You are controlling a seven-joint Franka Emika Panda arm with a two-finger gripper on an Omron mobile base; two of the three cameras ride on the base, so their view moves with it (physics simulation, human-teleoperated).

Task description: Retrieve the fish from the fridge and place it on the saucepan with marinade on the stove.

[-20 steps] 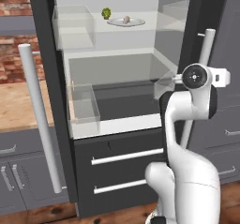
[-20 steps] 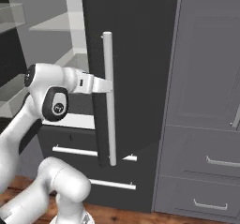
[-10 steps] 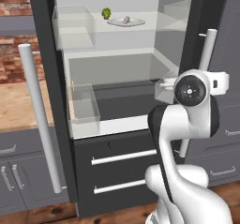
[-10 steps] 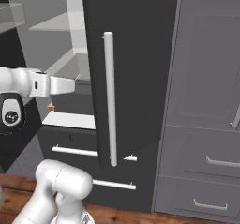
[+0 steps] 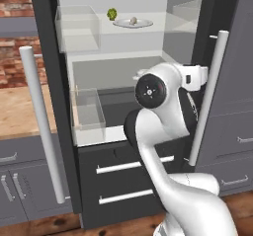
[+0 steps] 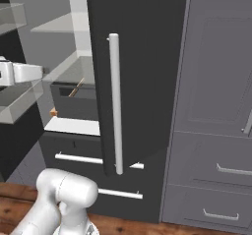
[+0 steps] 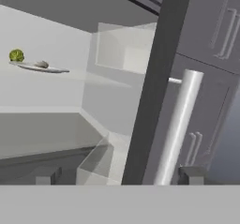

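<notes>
Showing fridge (image 5: 123, 82) standing open in left base view: white interior, plate (image 5: 132, 23) sitting on upper shelf, green item (image 5: 112, 14) just left of plate, beige lump resting on it. Clear bin (image 5: 90, 114) sitting at fridge's lower left. Arm moving away from right door handle (image 5: 210, 94).

Right base view: dark fridge door showing its broad face, pale handle (image 6: 114, 101) running down it.

Hand view: gripper (image 7: 119, 175) standing wide open, holding nothing, fingertips (image 7: 191, 174) straddling door edge and handle. Fish location: cannot tell.

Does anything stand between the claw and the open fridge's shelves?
Yes: in the hand view the door's dark edge and its pale handle stand directly before the open claw; the fridge shelves lie beside them.
</notes>
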